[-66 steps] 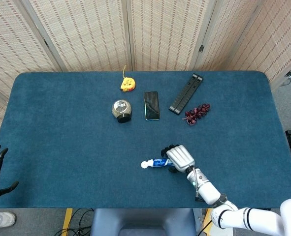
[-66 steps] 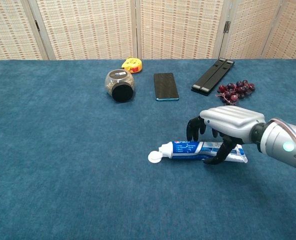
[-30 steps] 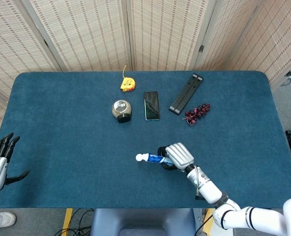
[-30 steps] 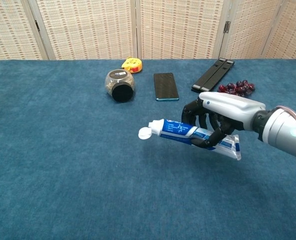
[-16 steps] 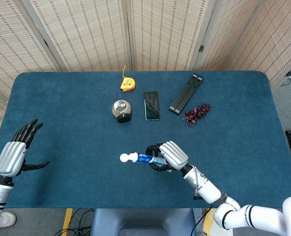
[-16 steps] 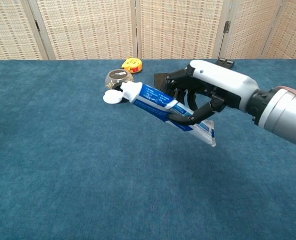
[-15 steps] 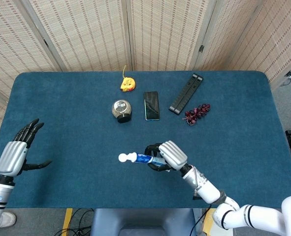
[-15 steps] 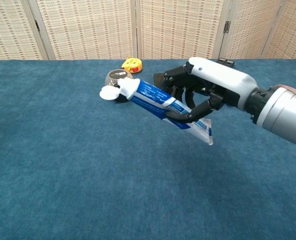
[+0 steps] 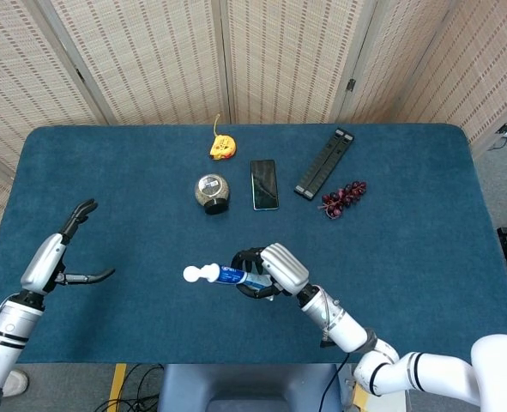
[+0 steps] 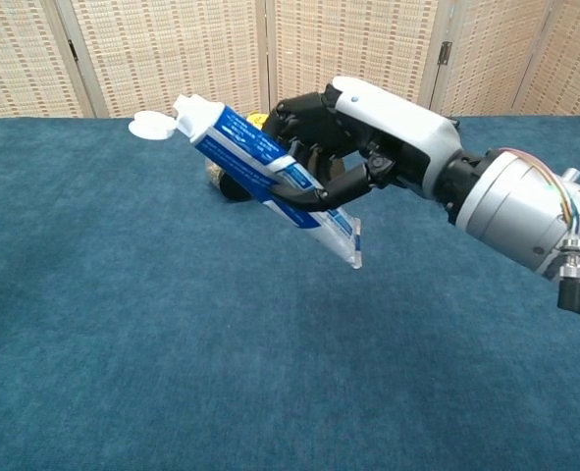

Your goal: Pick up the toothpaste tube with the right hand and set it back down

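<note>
My right hand (image 9: 270, 269) (image 10: 353, 137) grips the blue and white toothpaste tube (image 9: 220, 275) (image 10: 245, 152) around its middle and holds it high above the blue table. The tube is tilted, its white cap (image 10: 151, 124) pointing up and to the left and its flat crimped end hanging low on the right. My left hand (image 9: 60, 253) hovers over the table's left side in the head view, fingers spread and holding nothing. It does not show in the chest view.
At the back of the blue table (image 9: 407, 257) lie a yellow tape measure (image 9: 220, 148), a small round jar (image 9: 211, 192), a black phone (image 9: 264, 184), a black folded stand (image 9: 324, 162) and a bunch of dark grapes (image 9: 342, 197).
My right hand has lifted the tube higher and carried it left, tilting the cap upward. My left hand has moved up and inward over the table's left side.
</note>
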`<state>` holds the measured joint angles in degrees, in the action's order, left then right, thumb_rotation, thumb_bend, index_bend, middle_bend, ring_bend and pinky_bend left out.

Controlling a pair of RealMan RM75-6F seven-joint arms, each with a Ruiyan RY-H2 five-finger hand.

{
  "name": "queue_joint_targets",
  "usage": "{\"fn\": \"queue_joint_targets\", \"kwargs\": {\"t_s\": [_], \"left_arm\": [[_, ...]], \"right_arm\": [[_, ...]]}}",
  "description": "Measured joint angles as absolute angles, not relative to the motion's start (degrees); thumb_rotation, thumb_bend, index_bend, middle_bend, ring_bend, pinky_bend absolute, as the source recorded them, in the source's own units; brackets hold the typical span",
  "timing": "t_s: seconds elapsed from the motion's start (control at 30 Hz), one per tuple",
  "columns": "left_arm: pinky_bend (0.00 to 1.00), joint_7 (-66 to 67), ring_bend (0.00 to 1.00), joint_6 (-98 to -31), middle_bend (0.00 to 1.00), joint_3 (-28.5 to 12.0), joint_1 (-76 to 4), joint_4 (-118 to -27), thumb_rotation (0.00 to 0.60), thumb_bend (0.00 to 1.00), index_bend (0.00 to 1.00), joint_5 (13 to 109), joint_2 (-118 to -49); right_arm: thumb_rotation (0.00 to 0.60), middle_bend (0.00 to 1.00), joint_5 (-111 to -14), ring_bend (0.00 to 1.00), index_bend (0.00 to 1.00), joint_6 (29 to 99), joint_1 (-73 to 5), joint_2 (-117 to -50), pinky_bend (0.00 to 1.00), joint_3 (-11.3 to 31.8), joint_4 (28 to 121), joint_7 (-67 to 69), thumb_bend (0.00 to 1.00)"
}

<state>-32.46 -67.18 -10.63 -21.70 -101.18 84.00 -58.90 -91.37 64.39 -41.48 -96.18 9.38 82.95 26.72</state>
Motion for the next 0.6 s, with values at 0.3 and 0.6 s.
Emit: {"fn": "queue_joint_targets", "kwargs": {"t_s": [0.3, 0.6], "left_arm": [[0.14, -20.94, 0.00, -66.21, 0.00, -10.74, -24.82, -100.43, 0.600, 0.09, 0.00, 82.59, -62.65], [0.14, -18.28, 0.00, -65.95, 0.00, -10.94, -26.77, -102.17, 0.600, 0.09, 0.00, 82.60, -64.82]], "right_arm": [[0.600, 0.62, -90.53, 0.55, 0.66, 63.88, -43.52, -98.61, 0.63, 10.62, 82.21, 26.97, 0.57], [0.600, 0.63, -88.81, 0.55, 0.66, 63.20, -45.93, -101.87, 0.63, 12.83, 80.54, 23.86, 0.58]]}}
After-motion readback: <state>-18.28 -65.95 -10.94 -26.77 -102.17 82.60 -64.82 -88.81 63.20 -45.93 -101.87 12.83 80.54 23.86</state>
